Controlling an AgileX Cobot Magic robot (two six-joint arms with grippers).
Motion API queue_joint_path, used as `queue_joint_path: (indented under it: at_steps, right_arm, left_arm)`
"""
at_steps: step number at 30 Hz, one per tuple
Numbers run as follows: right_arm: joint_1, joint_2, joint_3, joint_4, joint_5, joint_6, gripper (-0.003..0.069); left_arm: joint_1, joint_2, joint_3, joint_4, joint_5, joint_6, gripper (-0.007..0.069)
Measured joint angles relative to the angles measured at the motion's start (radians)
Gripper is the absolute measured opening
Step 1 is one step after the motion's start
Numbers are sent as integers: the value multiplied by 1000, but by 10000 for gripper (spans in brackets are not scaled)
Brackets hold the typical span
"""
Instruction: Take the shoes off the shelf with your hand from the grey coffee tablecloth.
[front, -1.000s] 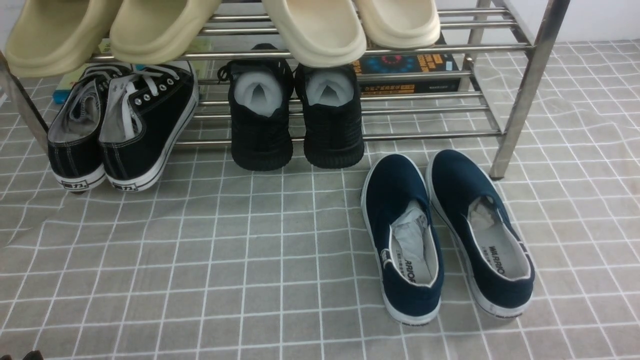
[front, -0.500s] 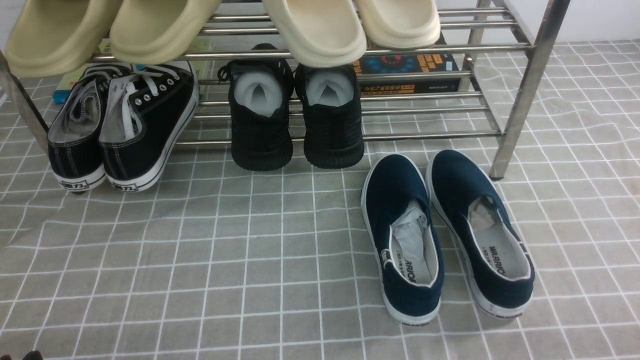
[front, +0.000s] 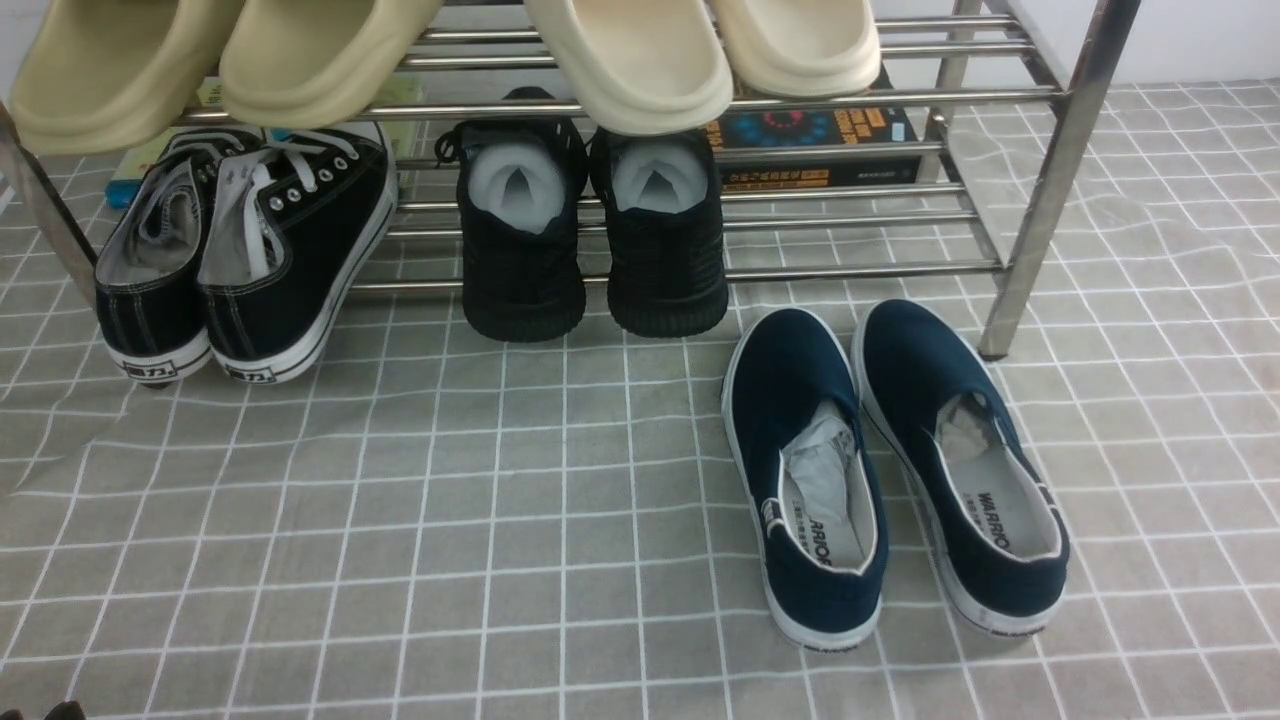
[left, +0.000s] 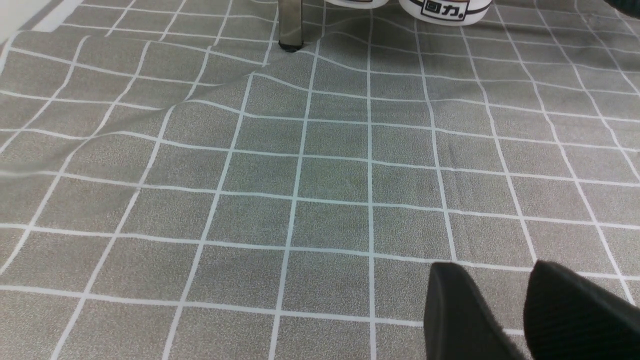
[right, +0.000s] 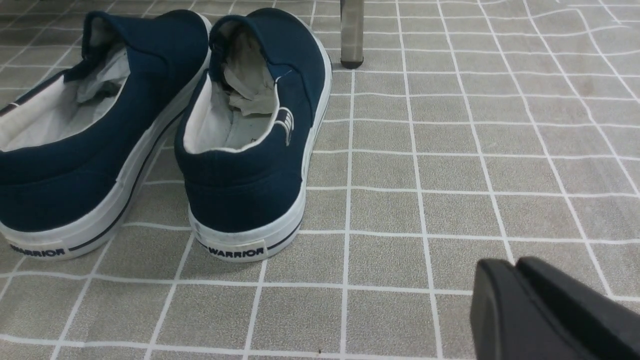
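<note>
The shoes, a navy slip-on pair with white soles, stand side by side on the grey coffee tablecloth, just in front of the shelf's right leg. The left shoe and the right shoe point their toes at the rack. The right wrist view shows their heels, with my right gripper behind and to the right of them, shut and empty. My left gripper hovers open over bare cloth, holding nothing. Only the tips of my left gripper show in the front view.
Black lace-up sneakers and black knit sneakers lean on the lower tier. Beige slippers sit on the upper bars, and a dark box lies behind. The cloth is rucked up near the rack's left leg.
</note>
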Motion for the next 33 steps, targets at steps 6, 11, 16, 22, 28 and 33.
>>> queue_joint_path:
  at_steps: [6,11,16,22,28,33]
  right_arm:
    - [0,0,0,0,0,0,62]
    - [0,0,0,0,0,0,70]
    - [0,0,0,0,0,0,77]
    - [0,0,0,0,0,0,85]
    - [0,0,0,0,0,0,92]
    - [0,0,0,0,0,0,97]
  left_arm:
    - [0,0,0,0,0,0,240]
    - [0,0,0,0,0,0,240]
    - [0,0,0,0,0,0,240]
    - [0,0,0,0,0,0,240]
    - [0,0,0,1,0,0,240]
    - [0,0,0,1,0,0,240]
